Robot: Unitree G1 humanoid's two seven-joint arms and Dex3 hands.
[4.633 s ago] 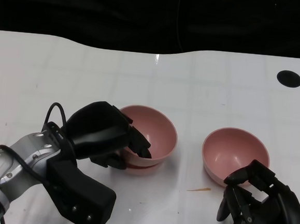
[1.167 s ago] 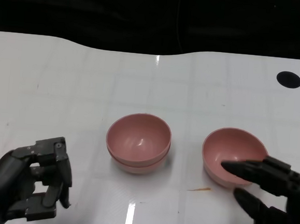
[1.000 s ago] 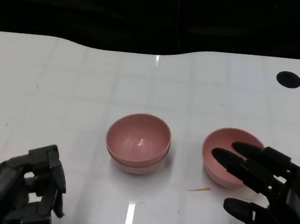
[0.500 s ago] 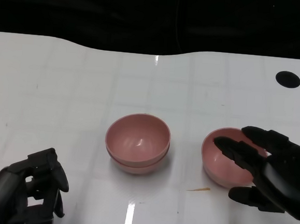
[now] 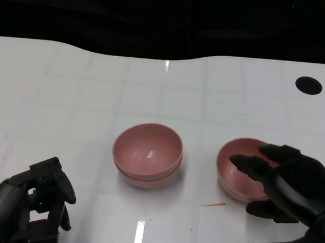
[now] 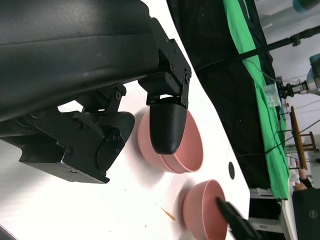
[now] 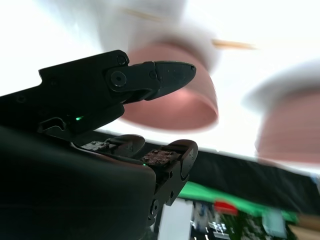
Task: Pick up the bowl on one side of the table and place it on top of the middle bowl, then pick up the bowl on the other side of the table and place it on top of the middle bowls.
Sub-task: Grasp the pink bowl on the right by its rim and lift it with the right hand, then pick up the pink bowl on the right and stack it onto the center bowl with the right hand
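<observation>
Stacked pink bowls [image 5: 147,154]: we see them at mid-surface [image 5: 97,94]. Single pink bowl [image 5: 238,172]: to their right, our right robot hand [image 5: 284,184] spread over its rim, grasping nothing. Left robot hand [image 5: 29,204]: curled, empty, near edge.

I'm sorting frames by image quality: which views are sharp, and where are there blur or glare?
Head view: sharp; glare streaks on the glossy white table below the stacked bowls. Left wrist view: fairly sharp, the left robot hand dark in the foreground. Right wrist view: heavy motion blur, the side bowl smeared, the table overexposed; only the right robot hand is crisp.
</observation>
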